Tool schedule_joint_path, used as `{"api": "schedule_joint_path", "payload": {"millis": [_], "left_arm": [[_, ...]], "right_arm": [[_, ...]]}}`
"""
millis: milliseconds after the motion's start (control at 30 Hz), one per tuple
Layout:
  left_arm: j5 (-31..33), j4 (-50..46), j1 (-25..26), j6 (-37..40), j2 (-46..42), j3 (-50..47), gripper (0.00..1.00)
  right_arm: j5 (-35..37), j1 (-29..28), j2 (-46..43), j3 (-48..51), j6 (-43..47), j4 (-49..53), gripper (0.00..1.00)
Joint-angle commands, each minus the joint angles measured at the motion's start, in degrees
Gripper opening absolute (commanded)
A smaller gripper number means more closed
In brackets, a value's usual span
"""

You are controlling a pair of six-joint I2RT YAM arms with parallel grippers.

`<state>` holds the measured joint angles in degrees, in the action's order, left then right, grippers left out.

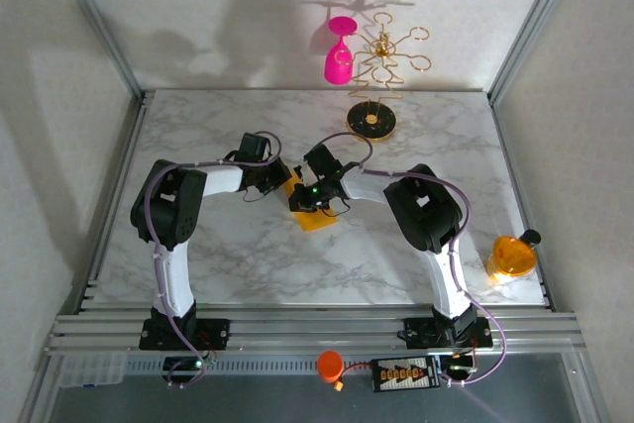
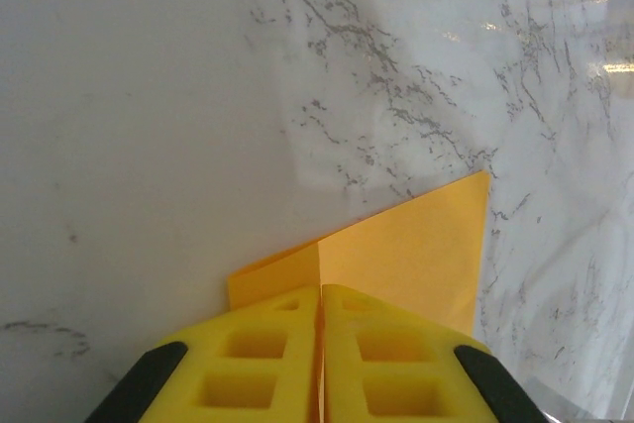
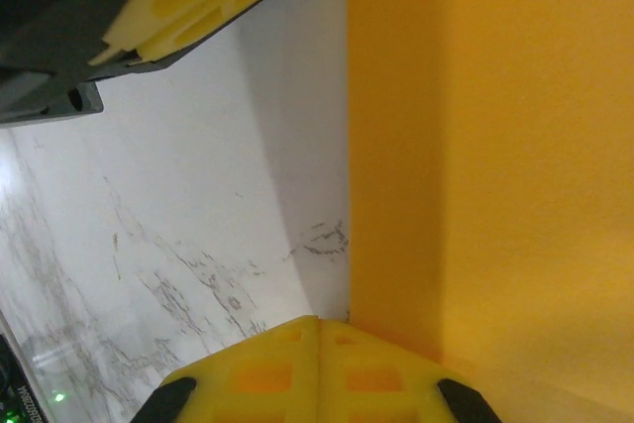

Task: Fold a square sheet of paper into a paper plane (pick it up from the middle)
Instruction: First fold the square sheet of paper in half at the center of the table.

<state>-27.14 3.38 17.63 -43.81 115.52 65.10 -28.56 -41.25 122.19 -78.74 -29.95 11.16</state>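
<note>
Step in hand: setting a crease. The sheet of paper (image 1: 319, 219) lay near the middle of the table (image 1: 198, 245), partly folded, with both arms meeting over its far-left corner.

Left gripper (image 2: 320, 296): jaws slightly open, with a fold line in the paper running straight out of the seam between them. It appeared to be straddling that fold.

Right gripper (image 3: 318, 327): jaws closed tight. The paper's edge passed just beside the seam and under one finger. Whether any paper was caught between the pads could not be told from this close view; it looked more like a press than a pinch.

Judgement on doing this well:
- Keep the left gripper fixed as the anchor.
- Run the closed right tips along the fold, low and flat.
- Use light pressure, since thin paper would likely slide on smooth marble and skew the crease.
- Check that the edges match before pressing hard.
</note>
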Motion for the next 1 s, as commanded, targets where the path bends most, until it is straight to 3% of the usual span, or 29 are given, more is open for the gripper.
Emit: {"api": "schedule_joint_path", "payload": {"millis": [0, 733, 967], "left_arm": [[5.4, -4.8, -0.1, -0.5, 2.3, -2.0, 0.10], [4.2, -5.4, -0.3, 0.6, 3.0, -0.3, 0.10], [0.7, -7.5, 0.4, 3.9, 0.1, 4.0, 0.15]], "right_arm": [[0.2, -0.6, -0.4, 1.6, 1.5, 3.7, 0.04], [-4.4, -1.2, -9.6, 13.7, 8.2, 9.3, 0.05], [2.4, 0.3, -15.5, 11.9, 6.3, 4.3, 0.06]]}}
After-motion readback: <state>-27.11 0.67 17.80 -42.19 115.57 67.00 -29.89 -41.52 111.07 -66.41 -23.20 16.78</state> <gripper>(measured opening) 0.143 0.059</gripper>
